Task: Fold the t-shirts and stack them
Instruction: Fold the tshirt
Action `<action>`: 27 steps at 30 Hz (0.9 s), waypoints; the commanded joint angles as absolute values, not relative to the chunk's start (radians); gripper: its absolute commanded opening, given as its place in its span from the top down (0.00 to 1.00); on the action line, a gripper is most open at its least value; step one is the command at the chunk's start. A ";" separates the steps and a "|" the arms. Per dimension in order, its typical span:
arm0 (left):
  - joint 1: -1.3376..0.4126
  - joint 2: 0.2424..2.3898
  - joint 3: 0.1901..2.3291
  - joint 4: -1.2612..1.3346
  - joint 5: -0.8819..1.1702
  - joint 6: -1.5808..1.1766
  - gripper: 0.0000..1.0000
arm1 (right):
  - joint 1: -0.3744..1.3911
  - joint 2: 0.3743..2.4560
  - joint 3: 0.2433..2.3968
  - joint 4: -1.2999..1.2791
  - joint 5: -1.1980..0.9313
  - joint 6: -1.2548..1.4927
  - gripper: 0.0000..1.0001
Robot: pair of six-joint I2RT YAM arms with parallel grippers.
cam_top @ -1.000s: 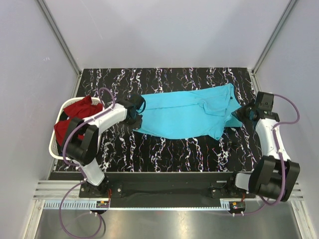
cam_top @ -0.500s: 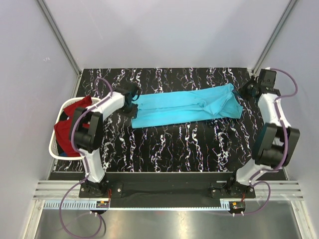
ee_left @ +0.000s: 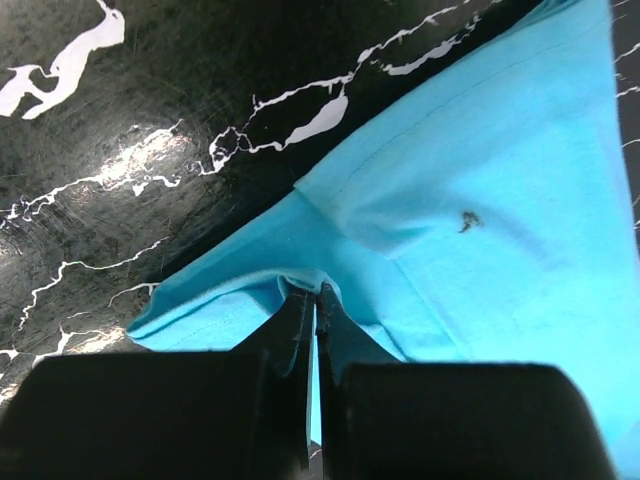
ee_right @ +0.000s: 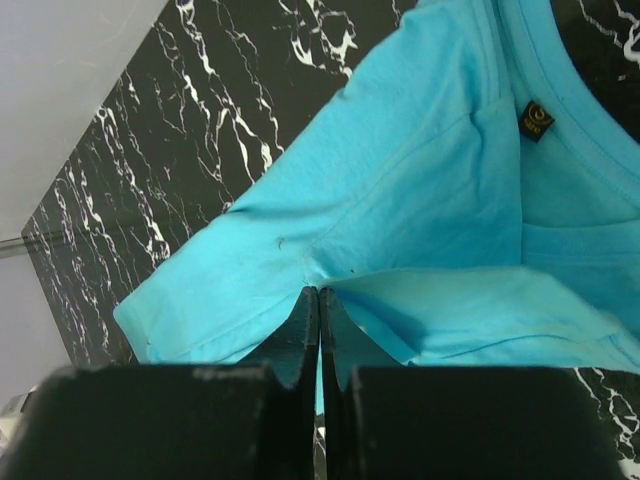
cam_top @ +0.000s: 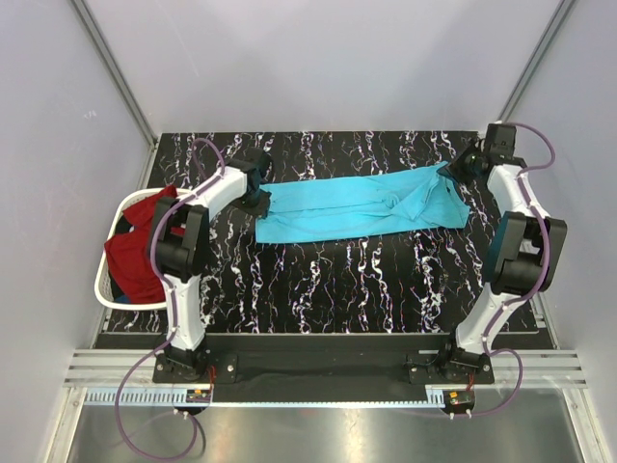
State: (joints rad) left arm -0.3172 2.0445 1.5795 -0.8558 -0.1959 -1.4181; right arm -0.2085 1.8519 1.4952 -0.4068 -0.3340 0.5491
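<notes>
Turquoise t-shirt (cam_top: 362,204): laid as a long, narrow band across the far half of the table (cam_top: 366,289), running from 9 o'clock to 3 o'clock in the top view. It is doubled over lengthwise, with creases gathered right of centre.
Left gripper (cam_top: 256,196): placed at the 9 o'clock end of the turquoise t-shirt. In the left wrist view, its 2 fingers are pressed together with a fold of the blue hem pinched between them.
Right gripper (cam_top: 463,166): placed at the 2 o'clock corner of the same shirt. In the right wrist view, its 2 fingers are clamped on a ridge of blue cloth beside a sleeve.
Held ends: whether they rest on the table or are raised off it cannot be told.
Neck label (ee_right: 537,118): a small dark tag is seen inside the neckline, at 2 o'clock from the right fingers.
Speck (ee_left: 467,218): 1 small dark mark is noted on the cloth near the left fingers.
Dark red t-shirt (cam_top: 135,253): crumpled in the laundry basket (cam_top: 100,285), with cloth heaped above the rim.
Laundry basket: white, set at the 9 o'clock edge of the table.
Separation: the 2 shirts are not touching; the left arm is seen between them.
</notes>
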 commanded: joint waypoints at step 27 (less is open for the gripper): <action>-0.278 2.183 1.773 -0.986 -0.295 -1.382 1.00 | -0.209 2.005 1.756 -0.577 -0.178 0.460 1.00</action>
State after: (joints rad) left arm -0.2867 2.1685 1.7241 -0.9783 -0.2695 -1.4021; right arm -0.2092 1.9968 1.7004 -0.5797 -0.1772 0.4786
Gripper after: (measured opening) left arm 0.012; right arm 0.010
